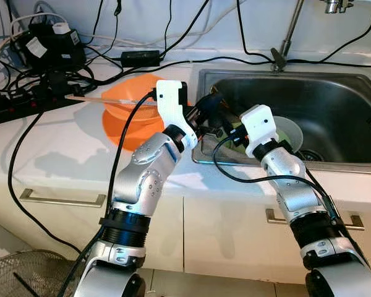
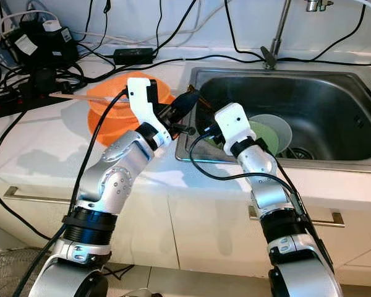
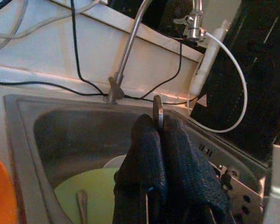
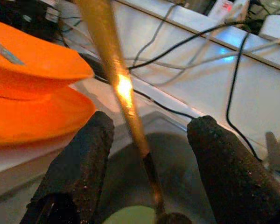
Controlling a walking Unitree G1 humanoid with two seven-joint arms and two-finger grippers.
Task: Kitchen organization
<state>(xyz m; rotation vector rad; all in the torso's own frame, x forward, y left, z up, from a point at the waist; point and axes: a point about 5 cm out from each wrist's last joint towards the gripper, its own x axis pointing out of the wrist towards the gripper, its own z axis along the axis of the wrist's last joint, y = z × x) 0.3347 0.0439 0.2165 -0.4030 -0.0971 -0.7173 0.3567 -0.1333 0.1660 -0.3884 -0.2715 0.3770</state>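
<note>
Left tool (image 3: 161,140) over the sink (image 1: 334,93) pinched tight on a metal utensil (image 3: 157,111); right tool (image 4: 144,154) gaping around the same utensil (image 4: 114,70), gripping nothing

White countertop (image 1: 62,142) carries a steel sink (image 1: 334,158) set into it. Off the left fingers' outer side lies an orange plate (image 1: 127,133) with an orange bowl (image 1: 133,99) stacked on it; a thin stick (image 1: 89,98) rests across the bowl's rim. Beyond these, at the back of the counter, lie black cables (image 1: 80,65), a power strip (image 1: 18,105) and adapters (image 1: 139,57). Tap base (image 1: 278,59) stands behind the sink.
</note>
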